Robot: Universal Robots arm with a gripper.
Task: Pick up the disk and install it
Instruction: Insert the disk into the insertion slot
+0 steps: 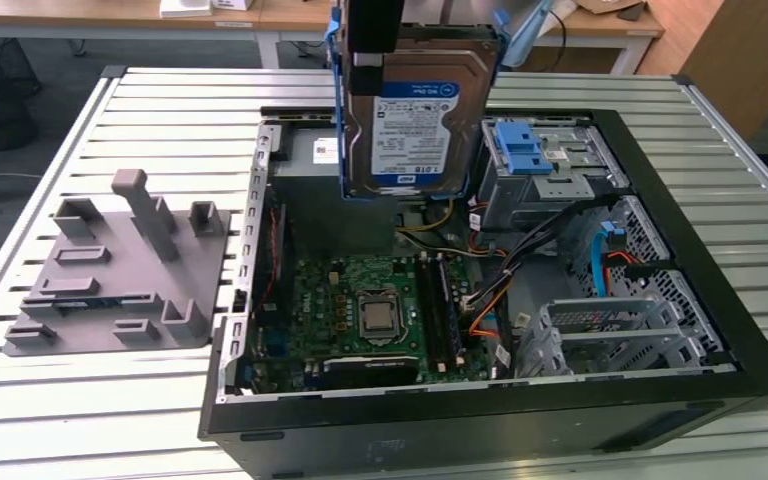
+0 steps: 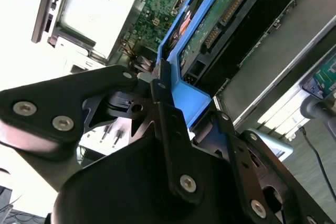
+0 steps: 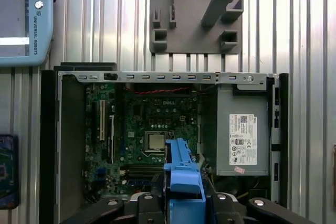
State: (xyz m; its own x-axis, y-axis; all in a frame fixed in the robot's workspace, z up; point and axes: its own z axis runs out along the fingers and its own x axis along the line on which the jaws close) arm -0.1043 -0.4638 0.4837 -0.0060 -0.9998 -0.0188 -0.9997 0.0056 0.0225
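Note:
The disk (image 1: 418, 115) hangs upright above the open computer case (image 1: 704, 250), over its back half. It is a silver drive with a white-and-blue label facing the exterior view, framed by blue carrier rails. My gripper (image 1: 373, 50) comes down from above and is shut on the disk's upper edge. In the second wrist view the black fingers (image 2: 163, 85) clamp the blue rail (image 2: 184, 90), and the drive's green circuit side (image 2: 220, 22) shows beyond them. In the first wrist view the blue rail (image 3: 181, 169) sticks out from the gripper (image 3: 181, 203) above the motherboard (image 3: 149, 129).
Inside the case sit a grey power-supply box (image 3: 242, 137), a drive bay with a blue latch (image 1: 524, 150) and bundles of cables (image 1: 491, 290). A grey fixture plate (image 1: 117, 270) lies on the slatted table at the exterior view's left. A teach pendant (image 3: 23, 19) rests nearby.

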